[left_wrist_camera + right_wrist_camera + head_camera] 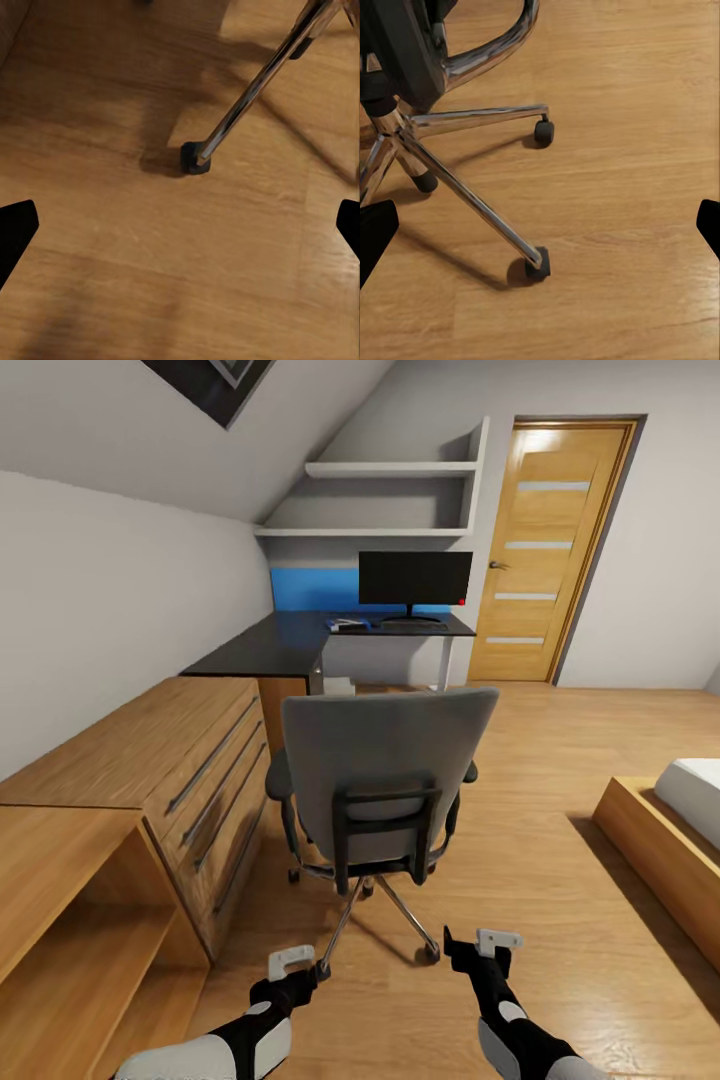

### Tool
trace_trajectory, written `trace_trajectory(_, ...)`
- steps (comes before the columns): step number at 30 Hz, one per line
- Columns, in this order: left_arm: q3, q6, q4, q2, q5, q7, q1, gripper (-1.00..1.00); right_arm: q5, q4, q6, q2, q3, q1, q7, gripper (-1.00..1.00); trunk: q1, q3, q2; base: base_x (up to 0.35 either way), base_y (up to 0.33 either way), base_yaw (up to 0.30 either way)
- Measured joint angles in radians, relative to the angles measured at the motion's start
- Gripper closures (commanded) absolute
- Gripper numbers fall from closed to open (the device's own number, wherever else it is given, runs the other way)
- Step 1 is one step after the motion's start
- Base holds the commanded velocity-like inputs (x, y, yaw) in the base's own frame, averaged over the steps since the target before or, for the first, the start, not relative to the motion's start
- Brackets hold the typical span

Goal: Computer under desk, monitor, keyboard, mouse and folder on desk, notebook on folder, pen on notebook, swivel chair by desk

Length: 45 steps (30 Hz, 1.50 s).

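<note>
The swivel chair [385, 785] stands at twelve o'clock, its back to the robot, between it and the desk [290, 642], where the monitor [415, 580] already sits. Both claws, left gripper [296, 964] and right gripper [487, 944], hang low, spread wide and empty (likely ready for pushing). A castor [193, 157] lies just ahead.

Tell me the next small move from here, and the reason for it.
Probably lower the body to bring the open grippers toward the back of the chair. Its grey back faces the camera and hides the seat, where the folder should lie. Both tools, left and right, hang open and empty near the floor, short of the chair's base.
</note>
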Motion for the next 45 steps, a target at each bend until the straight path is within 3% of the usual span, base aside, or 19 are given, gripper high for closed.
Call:
trace_trajectory(3, -0.001, -0.032, 0.0, 0.0, 0.001, -0.002, -0.007, -1.0, 0.0, 0.001, -0.003, 0.002, 0.002, -0.007, 0.007, -1.0, 0.012, -0.009, -0.021, 0.0, 0.0, 0.0)
trace_trajectory(5, -0.001, -0.091, 0.0, 0.0, 0.002, -0.005, -0.009, -1.0, -0.001, 0.001, -0.004, 0.004, 0.002, -0.011, 0.014, -1.0, 0.019, -0.016, -0.035, 0.0, 0.0, 0.0)
trace_trajectory(9, -0.002, -0.114, -0.001, 0.0, 0.002, -0.007, -0.01, -1.0, -0.002, 0.001, -0.001, 0.008, 0.003, -0.012, 0.015, -1.0, 0.035, -0.028, -0.063, 0.0, 0.0, 0.0)
trace_trajectory(20, -0.006, -0.114, -0.001, 0.0, 0.0, -0.01, -0.013, -1.0, 0.006, -0.029, 0.009, 0.042, 0.004, -0.012, 0.017, -1.0, 0.077, -0.063, -0.14, 0.0, 0.0, 0.0)
trace_trajectory(24, -0.008, -0.112, -0.001, 0.0, -0.02, -0.008, -0.036, -1.0, 0.007, -0.084, 0.051, 0.043, 0.003, -0.012, 0.018, -1.0, 0.092, -0.075, -0.168, 0.0, 0.0, 0.0)
trace_trajectory(26, -0.008, -0.11, -0.001, 0.0, -0.027, -0.007, -0.058, -1.0, 0.005, -0.112, 0.107, 0.04, 0.001, -0.015, 0.019, -1.0, 0.1, -0.081, -0.182, 0.0, 0.0, 0.0)
trace_trajectory(30, -0.007, -0.095, -0.001, 0.0, -0.033, -0.007, -0.081, -1.0, 0.006, -0.157, 0.171, 0.037, -0.001, -0.054, 0.02, -1.0, 0.115, -0.094, -0.21, 0.0, 0.0, 0.0)
trace_trajectory(45, -0.007, -0.016, -0.003, 0.0, -0.036, -0.008, -0.121, -1.0, 0.014, -0.215, 0.191, 0.039, 0.005, -0.083, 0.022, -1.0, 0.173, -0.141, -0.315, 0.0, 0.0, 0.0)
